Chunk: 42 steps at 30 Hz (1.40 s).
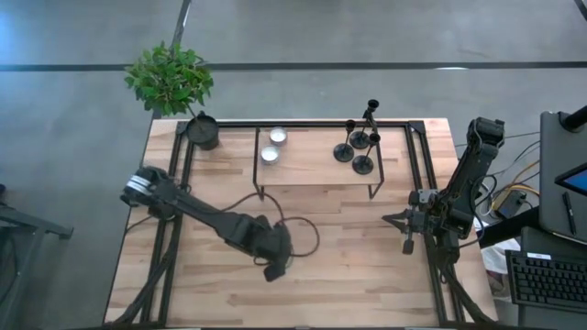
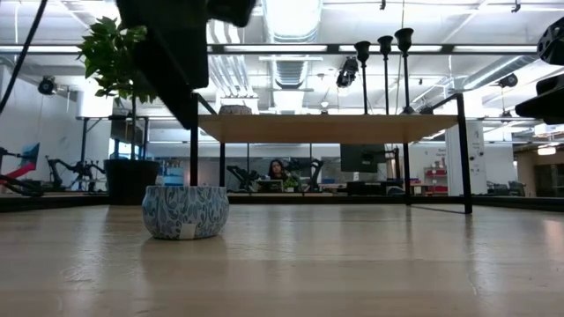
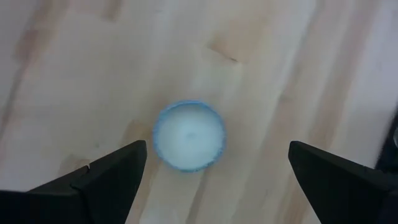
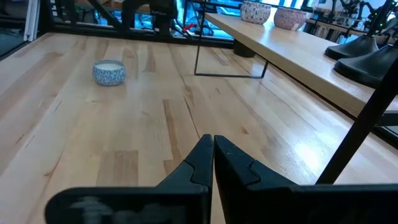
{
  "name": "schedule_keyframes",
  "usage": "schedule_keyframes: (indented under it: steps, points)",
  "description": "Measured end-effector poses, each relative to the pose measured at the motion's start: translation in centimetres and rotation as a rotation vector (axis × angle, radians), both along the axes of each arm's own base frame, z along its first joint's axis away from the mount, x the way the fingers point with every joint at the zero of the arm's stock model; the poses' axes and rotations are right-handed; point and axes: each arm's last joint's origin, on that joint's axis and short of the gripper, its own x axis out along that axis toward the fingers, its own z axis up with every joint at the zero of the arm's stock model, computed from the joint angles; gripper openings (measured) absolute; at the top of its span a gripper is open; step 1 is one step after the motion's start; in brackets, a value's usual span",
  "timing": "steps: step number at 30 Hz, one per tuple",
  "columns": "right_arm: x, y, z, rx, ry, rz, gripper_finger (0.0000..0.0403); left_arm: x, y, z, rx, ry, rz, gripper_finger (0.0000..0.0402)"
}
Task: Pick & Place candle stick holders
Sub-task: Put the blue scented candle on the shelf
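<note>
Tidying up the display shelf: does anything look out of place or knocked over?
One candle sits alone on the table, under the open left gripper, while two others are on the shelf. The three candle stick holders stand upright there. Nothing looks spilled or damaged.

The table [image 1: 367, 266] is pale, blond wood with faint grain streaks and a black metal frame; the raised shelf [image 1: 312, 170] matches it — light wood on thin black legs. Three candle stick holders [image 1: 360, 147] on the shelf are plain black. The candle [image 2: 185, 211] on the table has a white cup mottled with a blue swirling pattern, and white wax inside; two more candles [image 1: 273, 145] on the shelf look white. The plant [image 1: 170, 78] is bright green in a dark pot [image 1: 203, 131] — both arms are black
</note>
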Motion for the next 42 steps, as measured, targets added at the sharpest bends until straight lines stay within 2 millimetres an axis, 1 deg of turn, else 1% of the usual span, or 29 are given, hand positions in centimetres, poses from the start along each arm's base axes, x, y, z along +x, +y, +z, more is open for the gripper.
schedule_keyframes:
  steps: [4,8,16,27,35,42]
  points:
    - [0.0,0.0,0.0,0.0,0.0,0.0,0.0008,1.5,-0.8,0.3,0.03,0.063,-0.163,0.0398]
    - [0.0,0.0,0.0,0.0,0.0,0.0,0.0008,2.4,-1.0,-0.2,0.085,0.134,-0.213,0.0397]
    - [0.0,0.0,0.0,0.0,0.0,0.0,0.0008,3.4,-0.7,-3.0,0.114,0.214,-0.194,0.0396]
    - [0.0,0.0,0.0,0.0,0.0,0.0,0.0008,3.9,-0.6,-4.4,0.125,0.25,-0.183,0.0396]
    - [0.0,0.0,0.0,0.0,0.0,0.0,0.0008,3.8,-0.4,-5.2,0.123,0.26,-0.164,0.0396]
    - [0.0,0.0,0.0,0.0,0.0,0.0,0.0008,3.8,-0.4,-6.6,0.104,0.23,-0.141,0.0396]
